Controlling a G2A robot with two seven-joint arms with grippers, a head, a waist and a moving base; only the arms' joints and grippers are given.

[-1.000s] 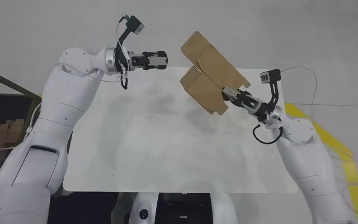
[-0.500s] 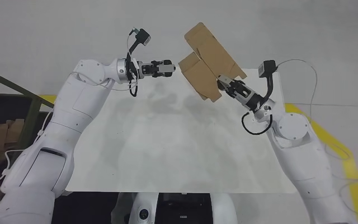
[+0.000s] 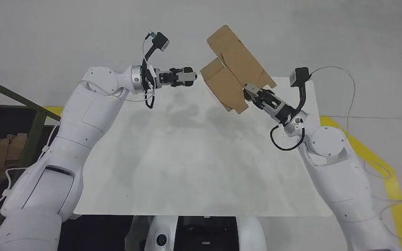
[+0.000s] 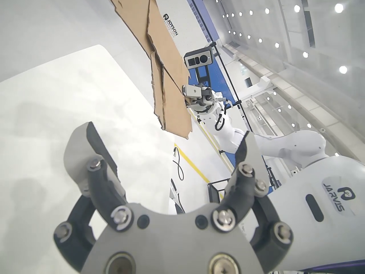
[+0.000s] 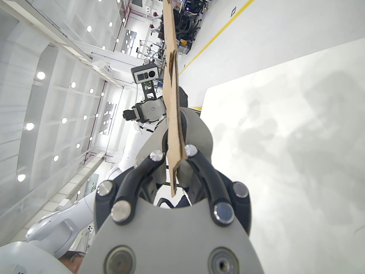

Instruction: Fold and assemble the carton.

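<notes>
Flat carton (image 3: 233, 70) aloft at 1 o'clock over table (image 3: 188, 163) far edge, corner pinched in right gripper (image 3: 249, 90). Left gripper (image 3: 197, 75) spread wide, empty, near carton's 9 o'clock. Risk: pivot or slip from single-corner pinch under sideways push.

The top view looks straight down on the table (image 3: 188, 176) from overhead. Each wrist view sits close behind its own jaws, facing the other; all share the carton (image 3: 235, 72) at one o'clock.
</notes>
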